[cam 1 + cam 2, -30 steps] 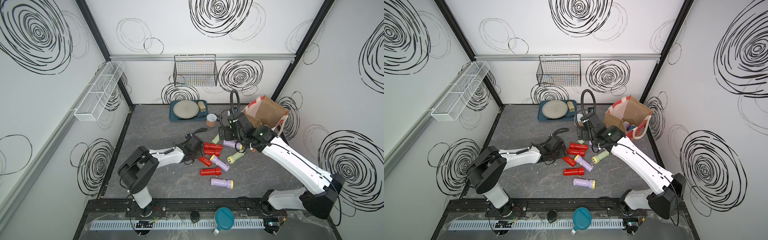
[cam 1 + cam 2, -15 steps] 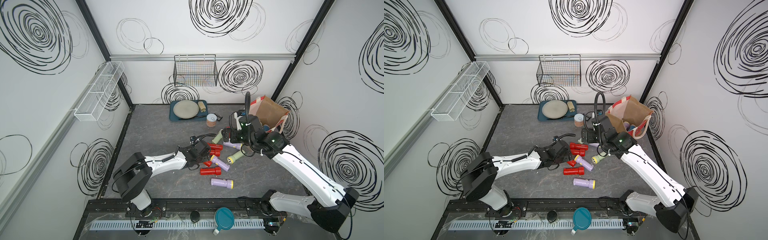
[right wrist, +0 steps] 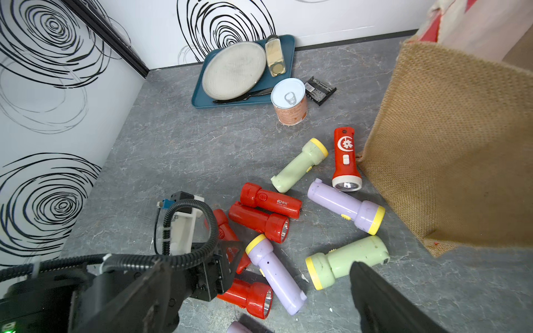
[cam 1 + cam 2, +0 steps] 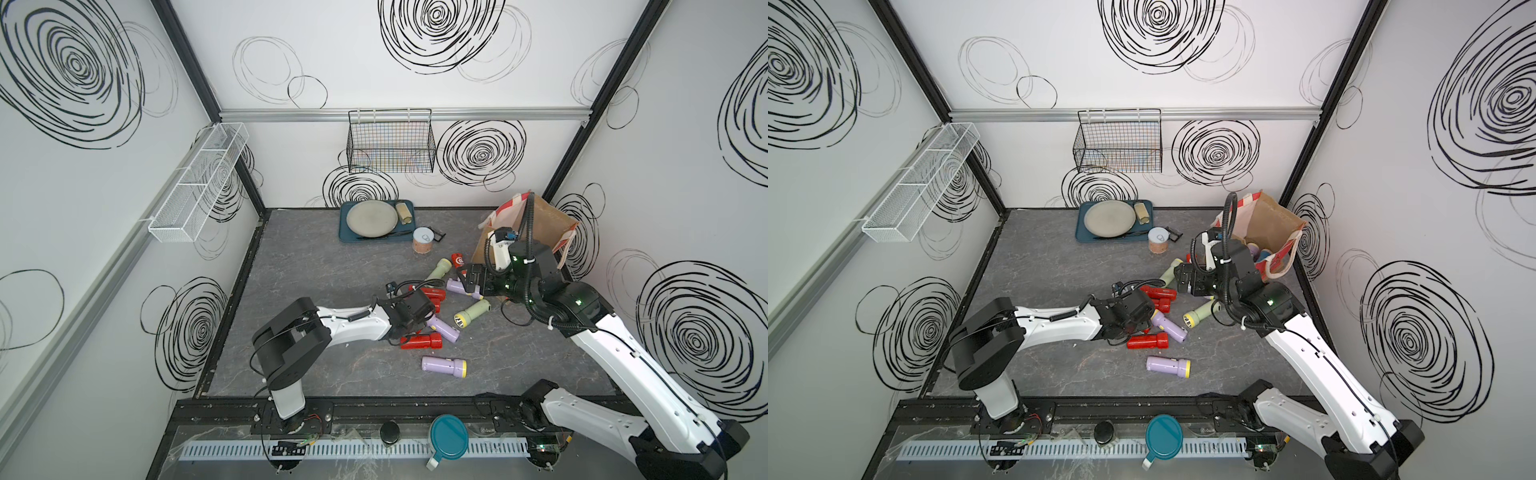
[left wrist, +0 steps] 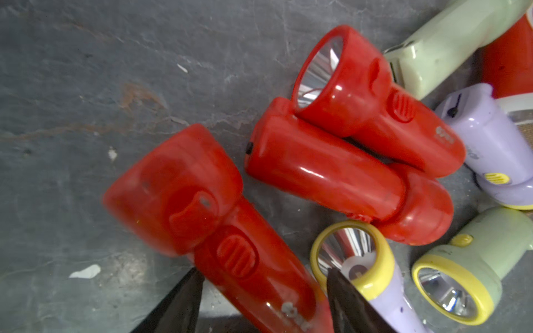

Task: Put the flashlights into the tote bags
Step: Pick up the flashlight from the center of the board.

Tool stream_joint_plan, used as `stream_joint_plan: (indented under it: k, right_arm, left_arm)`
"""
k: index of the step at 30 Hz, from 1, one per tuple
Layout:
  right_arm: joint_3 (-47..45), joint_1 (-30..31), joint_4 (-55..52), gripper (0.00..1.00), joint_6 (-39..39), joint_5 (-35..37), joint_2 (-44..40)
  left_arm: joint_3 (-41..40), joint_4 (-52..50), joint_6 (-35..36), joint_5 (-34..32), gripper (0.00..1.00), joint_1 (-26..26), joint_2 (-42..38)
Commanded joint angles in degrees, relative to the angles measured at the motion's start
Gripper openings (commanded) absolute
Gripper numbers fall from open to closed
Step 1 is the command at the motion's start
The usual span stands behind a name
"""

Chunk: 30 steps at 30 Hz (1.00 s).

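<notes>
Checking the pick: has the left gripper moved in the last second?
Yes: in a top view the left gripper came nearer the lone front lilac flashlight.

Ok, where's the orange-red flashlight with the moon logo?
Right wrist view: the orange-red flashlight lies beside the tote bag, next to a pale green flashlight.

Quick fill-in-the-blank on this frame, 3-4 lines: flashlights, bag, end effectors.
1. The left end effector has its jaws either side of a flashlight coloured ___.
2. The tote bag stands on the robot's ___ side.
3. The plate lies on a teal ___.
4. The right end effector, wide open, holds ___.
Missing: red; right; tray; nothing.
</notes>
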Motion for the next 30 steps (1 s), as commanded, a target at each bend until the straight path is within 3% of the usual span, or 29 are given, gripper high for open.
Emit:
stream_joint_plan:
  k: [1,14,18,24,30]
  right_arm:
    - [-0.13,-0.41,-0.35,1.0,-1.76,-2.35,-1.25]
    - [-0.3,-1.7,-0.29,1.0,-3.42,-5.93,-1.41]
    - [-0.59,-1.78,0.78,1.0,-1.71,-5.65,0.53]
    - [-2.41,-1.53,5.58,1.0,4.03,-3.96,3.17]
    - [-1.94,0.45,7.98,1.0,9.23,-1.2,6.43]
  left_arm:
    - [1.32,-2.88,-4.36,-3.48,0.68,-1.02,1.36]
    - [-1.81,-4.94,-4.62,-5.54,0.56,-1.93,2.5]
    - [-5.09,-3.33,-3.04,-5.93,0.48,-1.98,0.33]
    - [-12.12,3.71,4.45,-5.35,0.33,0.59,-6.48]
    - [-18.68,13.8,15.44,-0.67,0.19,5.94,-18.1]
